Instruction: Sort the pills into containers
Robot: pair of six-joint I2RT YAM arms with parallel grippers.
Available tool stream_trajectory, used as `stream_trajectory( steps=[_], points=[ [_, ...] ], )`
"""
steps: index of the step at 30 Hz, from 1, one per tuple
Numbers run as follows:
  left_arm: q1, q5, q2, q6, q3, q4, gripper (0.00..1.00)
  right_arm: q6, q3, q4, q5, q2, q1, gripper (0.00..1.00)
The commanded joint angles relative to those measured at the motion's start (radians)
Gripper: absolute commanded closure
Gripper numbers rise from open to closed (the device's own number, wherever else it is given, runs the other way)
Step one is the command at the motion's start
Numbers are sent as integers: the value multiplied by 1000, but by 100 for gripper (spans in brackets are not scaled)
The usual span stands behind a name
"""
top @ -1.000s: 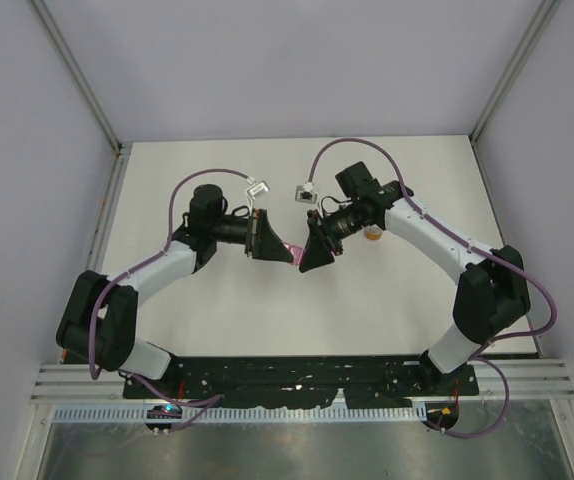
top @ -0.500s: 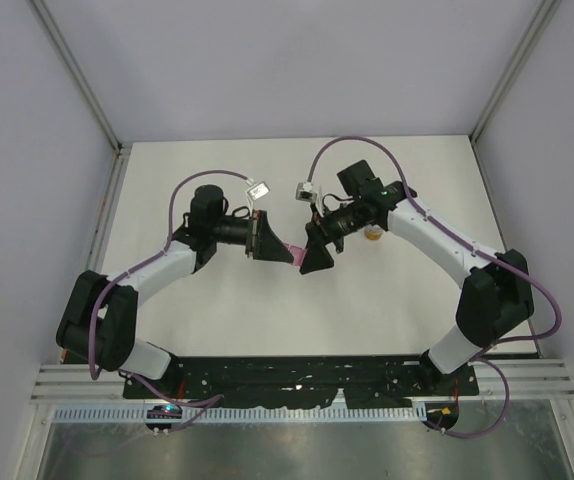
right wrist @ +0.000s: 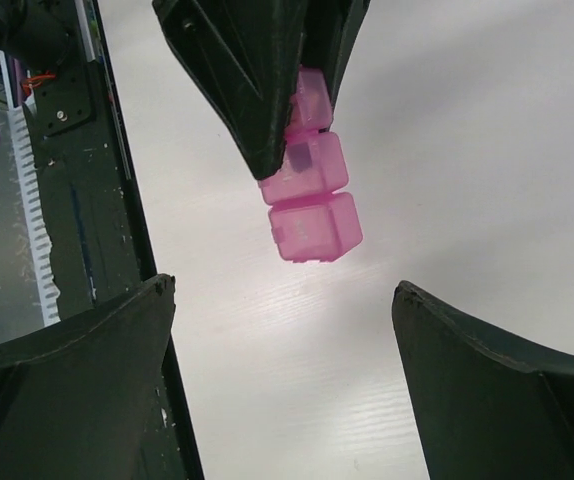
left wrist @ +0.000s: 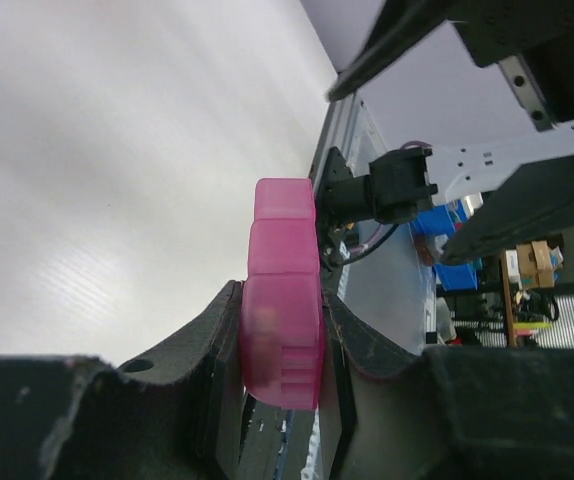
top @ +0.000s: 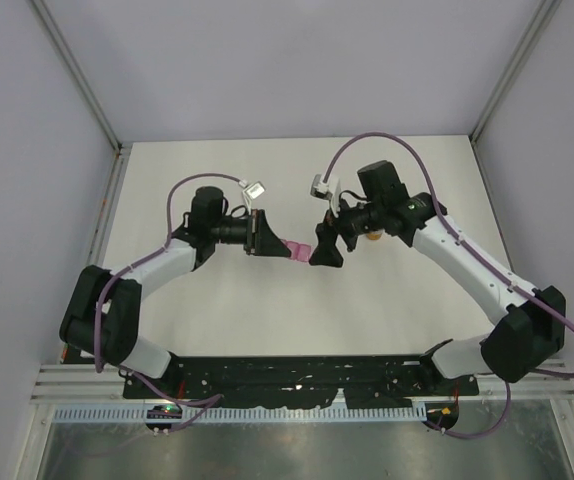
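The left arm point(top: 157, 268) and right arm point(top: 457, 255) both bow outward at the elbow, with their wrists turned inward so the claws face each other. The left claw point(top: 273, 243) is clamped tight on one end of the pink pill box point(right wrist: 307, 200). The right claw point(top: 317, 246) is spread wide just off the box's free end, with both fingers clear of it.

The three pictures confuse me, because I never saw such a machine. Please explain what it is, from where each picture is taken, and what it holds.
These are two robot arms bolted to a white table. The wide picture looks down from above. The other two come from a small camera on each wrist. The left gripper is shut on a pink pill box, a strip of joined compartments. The right gripper stands open facing it and touches nothing. A small orange item lies partly hidden behind the right arm.
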Motion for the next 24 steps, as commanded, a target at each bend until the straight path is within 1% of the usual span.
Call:
stream_trajectory(
  steps=[1,7,10,12,17,20,24],
  points=[
    [14,-71,67,16,28,-62,100,-27,-46,41,70,-65,-1,7],
    [14,-66,172,-62,68,-27,100,-11,-193,167,149,-156,-3,7],
    [13,-31,248,-68,122,-12,100,1,-271,233,146,-196,-6,7],
    [11,-36,288,-67,148,-4,100,15,-308,279,147,-228,-10,6],
    [2,-81,368,-88,208,4,100,19,-319,300,166,-262,-20,6],
    [-18,-109,409,-80,255,-53,100,18,-333,322,178,-271,-23,6],
    [-47,-105,462,-65,304,-106,100,6,-339,326,183,-272,-30,6]
  ],
)
